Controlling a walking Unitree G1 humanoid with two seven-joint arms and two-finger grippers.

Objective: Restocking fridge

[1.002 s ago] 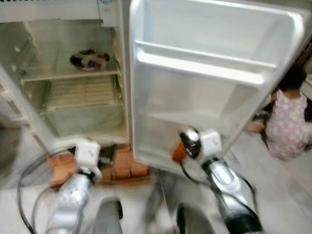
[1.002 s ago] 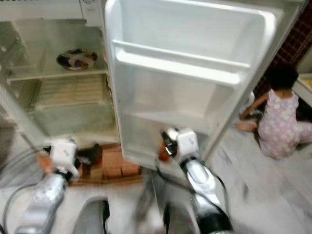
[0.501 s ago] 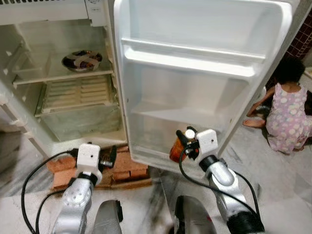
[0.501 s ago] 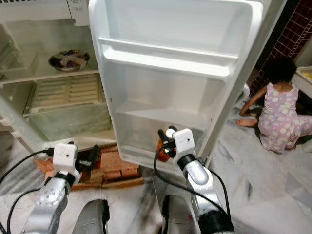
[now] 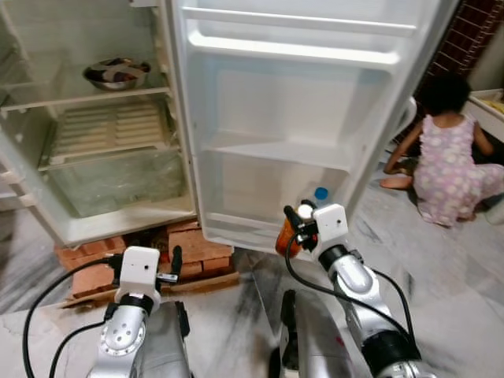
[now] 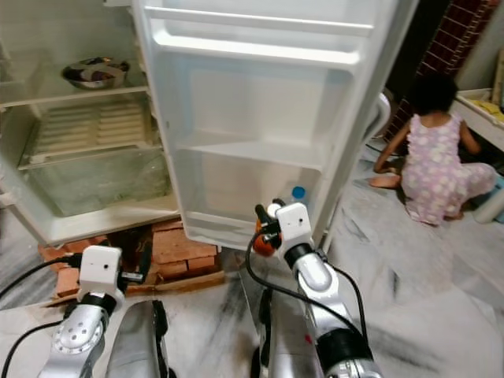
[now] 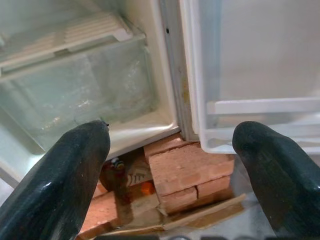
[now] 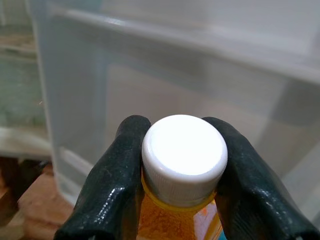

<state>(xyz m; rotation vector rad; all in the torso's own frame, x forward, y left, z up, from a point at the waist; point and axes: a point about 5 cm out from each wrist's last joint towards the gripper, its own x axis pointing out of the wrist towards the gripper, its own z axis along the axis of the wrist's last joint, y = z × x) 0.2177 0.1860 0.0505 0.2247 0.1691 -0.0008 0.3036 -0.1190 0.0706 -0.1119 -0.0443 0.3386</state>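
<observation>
One open white fridge [image 5: 118, 213]; one white fridge door [image 5: 299, 118]; one patterned bowl [image 5: 114, 73]; one white-capped orange bottle [image 8: 184, 165]; one blue bottle cap [image 5: 320, 193]; one stack of red bricks [image 5: 197, 248]; one person in a floral dress [image 5: 449, 157].

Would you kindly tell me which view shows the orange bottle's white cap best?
The right wrist view: the white cap sits close up between the right gripper fingers. The eye views show it small above the orange bottle.
</observation>
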